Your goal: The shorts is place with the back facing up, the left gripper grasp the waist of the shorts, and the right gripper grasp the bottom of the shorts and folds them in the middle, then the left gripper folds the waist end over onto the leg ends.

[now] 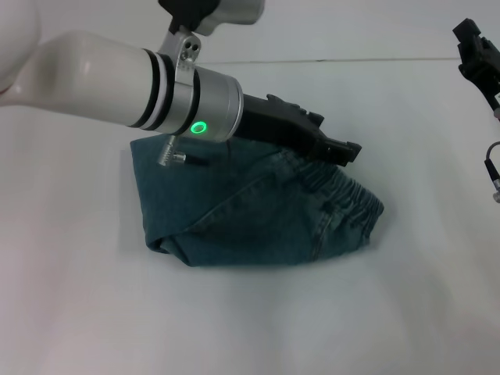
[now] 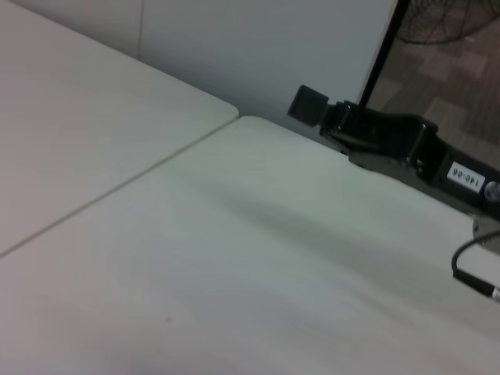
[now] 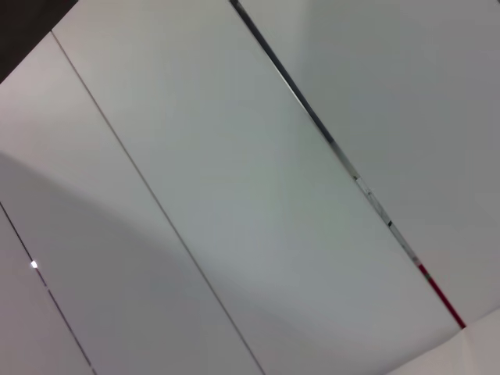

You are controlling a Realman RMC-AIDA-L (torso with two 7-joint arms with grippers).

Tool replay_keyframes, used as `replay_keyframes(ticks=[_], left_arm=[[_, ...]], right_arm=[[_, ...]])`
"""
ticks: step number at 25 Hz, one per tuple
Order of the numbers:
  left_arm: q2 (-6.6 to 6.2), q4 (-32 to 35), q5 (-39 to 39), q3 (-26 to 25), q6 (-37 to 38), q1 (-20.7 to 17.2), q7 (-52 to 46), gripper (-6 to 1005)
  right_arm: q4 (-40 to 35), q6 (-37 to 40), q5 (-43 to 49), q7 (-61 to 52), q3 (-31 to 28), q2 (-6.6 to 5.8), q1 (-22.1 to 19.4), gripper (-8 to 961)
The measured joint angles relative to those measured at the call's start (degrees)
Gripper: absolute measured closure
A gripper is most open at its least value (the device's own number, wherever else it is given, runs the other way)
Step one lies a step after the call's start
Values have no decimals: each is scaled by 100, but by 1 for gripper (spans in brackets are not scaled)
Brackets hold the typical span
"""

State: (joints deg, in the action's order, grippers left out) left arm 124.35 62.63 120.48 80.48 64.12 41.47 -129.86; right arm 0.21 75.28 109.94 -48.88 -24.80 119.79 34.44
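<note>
The blue denim shorts lie folded into a compact bundle in the middle of the white table. Their elastic waist is on top at the right end. My left arm reaches across from the left, and my left gripper hovers at the far edge of the shorts, just above the waist. It is open and holds no fabric. My right gripper is raised at the far right, away from the shorts. It also shows in the left wrist view as the right gripper above the table.
A table seam runs across the back. Cables hang from the right arm at the right edge. The right wrist view shows only pale flat panels with seams.
</note>
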Motion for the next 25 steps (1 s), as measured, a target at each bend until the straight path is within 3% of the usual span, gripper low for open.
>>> replay_keyframes(ticks=[5,11,14,20,25], left_arm=[[-4,315,-490,-311,28,-384,280,217],[9,699,-1808,-1301,683,-1213,1272,63],[-28,621,-2012,-2095,1422,-1465,1493,63],[-105,573,-1966,-3512,2818,-2042,1890,63],[-125,552,-1383,-4266,3608,-2403,2274,63]], right_arm=[[-133,4,8,-240,521,-20,56,951],[-1132,533,219,-1136,2379,-34,271,951],[-1842,999,230,-1985,3329,-48,231,951],[-3484,1851,253,-3615,4886,-111,-139,821],[-4636,2751,946,-4117,5320,-155,-368,716]])
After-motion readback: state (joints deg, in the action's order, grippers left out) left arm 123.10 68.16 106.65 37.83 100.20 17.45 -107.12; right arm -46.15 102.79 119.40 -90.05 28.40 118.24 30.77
